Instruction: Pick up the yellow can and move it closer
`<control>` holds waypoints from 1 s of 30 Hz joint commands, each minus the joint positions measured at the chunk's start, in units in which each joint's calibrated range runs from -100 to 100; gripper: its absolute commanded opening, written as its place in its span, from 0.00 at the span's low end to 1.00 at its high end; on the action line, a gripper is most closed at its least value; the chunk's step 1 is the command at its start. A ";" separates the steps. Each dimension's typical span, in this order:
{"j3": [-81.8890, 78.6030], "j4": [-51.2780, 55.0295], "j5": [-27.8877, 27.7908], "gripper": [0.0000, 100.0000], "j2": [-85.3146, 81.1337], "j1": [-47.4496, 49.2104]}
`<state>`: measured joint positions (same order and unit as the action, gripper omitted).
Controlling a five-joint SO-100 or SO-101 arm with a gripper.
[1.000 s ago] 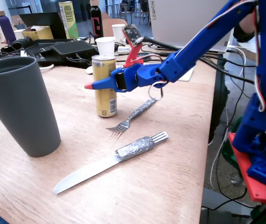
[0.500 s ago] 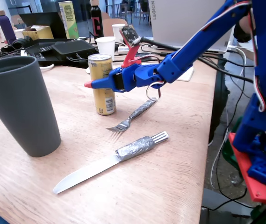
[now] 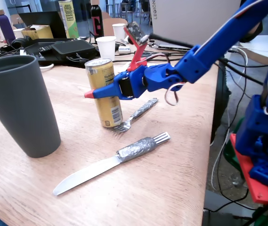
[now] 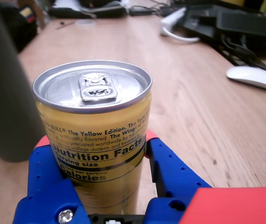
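Observation:
The yellow can is upright with a slight tilt near the middle of the wooden table, its base beside the fork tines. My blue gripper is shut on its upper half; one red-tipped finger crosses the can's front and the other is hidden behind it. In the wrist view the can fills the centre, its silver lid and tab facing up. There the gripper clamps it, its blue fingers pressing both sides. I cannot tell whether the base touches the table.
A big dark grey cup stands at the left. A fork lies just behind the can and a knife in front of it. White paper cups, a carton, bottles, cables and a laptop crowd the back. A mouse lies at the right in the wrist view.
The gripper has carried the can toward the camera and slightly right, from behind the fork tines to beside them. The can now leans a little.

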<state>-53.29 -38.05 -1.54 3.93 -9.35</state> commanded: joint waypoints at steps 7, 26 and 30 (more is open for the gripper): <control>-19.05 2.34 -0.20 0.14 -33.18 2.75; -39.06 44.38 -0.34 0.14 -85.67 7.49; -39.63 44.46 -0.24 0.14 -94.07 7.49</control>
<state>-94.05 6.58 -1.64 -83.83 -1.83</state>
